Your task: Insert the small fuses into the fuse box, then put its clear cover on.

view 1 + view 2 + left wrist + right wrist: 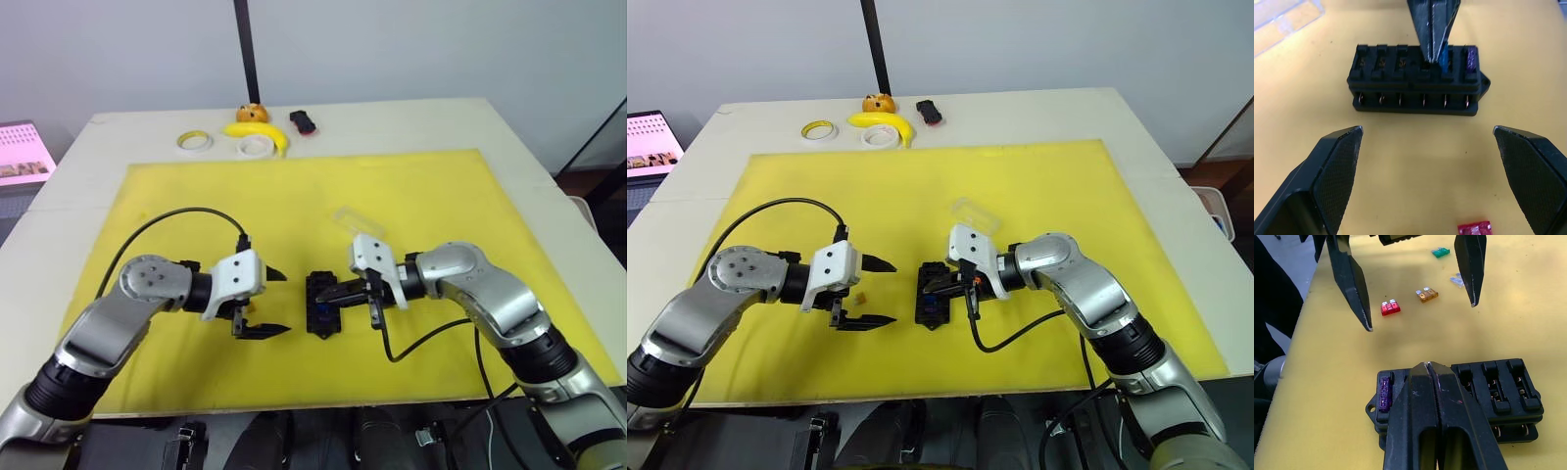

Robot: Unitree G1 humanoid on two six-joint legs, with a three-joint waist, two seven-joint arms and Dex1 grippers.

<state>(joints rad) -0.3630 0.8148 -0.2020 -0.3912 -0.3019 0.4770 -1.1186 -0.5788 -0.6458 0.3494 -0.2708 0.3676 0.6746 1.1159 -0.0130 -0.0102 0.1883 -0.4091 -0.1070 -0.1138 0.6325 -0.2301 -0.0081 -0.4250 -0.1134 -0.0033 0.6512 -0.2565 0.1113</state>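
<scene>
The black fuse box point(321, 304) lies on the yellow mat between my two grippers. A purple fuse point(1471, 58) sits in its end slot, with a blue fuse point(1444, 56) in the slot beside it. My right gripper point(338, 292) is shut, its tips down on the box right against the blue fuse. My left gripper point(277, 302) stands open a short way left of the box, holding nothing. Loose on the mat under the left gripper lie red point(1390, 307), amber point(1427, 294), grey point(1457, 280) and teal point(1440, 252) fuses. The clear cover point(359, 222) rests behind the box.
Beyond the yellow mat point(411, 186), at the table's far edge, lie two tape rolls point(194, 142) point(257, 147), a banana point(263, 133), an orange object point(253, 114) and a black-and-red object point(303, 121). A laptop point(651, 137) stands off the table's left.
</scene>
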